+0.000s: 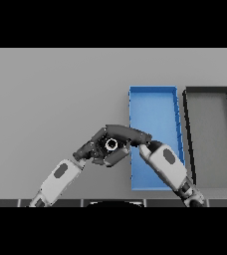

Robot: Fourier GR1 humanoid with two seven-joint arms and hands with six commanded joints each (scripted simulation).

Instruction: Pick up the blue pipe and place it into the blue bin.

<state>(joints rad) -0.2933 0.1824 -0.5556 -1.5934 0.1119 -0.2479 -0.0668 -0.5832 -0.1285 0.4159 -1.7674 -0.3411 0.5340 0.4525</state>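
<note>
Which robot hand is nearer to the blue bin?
The right robot hand: it lies at the blue bin left wall. The left robot hand is farther left, over the grey table, meeting the right one.

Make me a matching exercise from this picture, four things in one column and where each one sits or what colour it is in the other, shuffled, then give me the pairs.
Things:
1. bin
2. tray
3. left robot hand
4. table

Descriptions:
A. grey surface under everything
B. blue, its near end crossed by the right arm
C. dark rim, furthest right
D. left of the blue container, at a blue pipe with a round opening

Pairs: 1-B, 2-C, 3-D, 4-A
</note>
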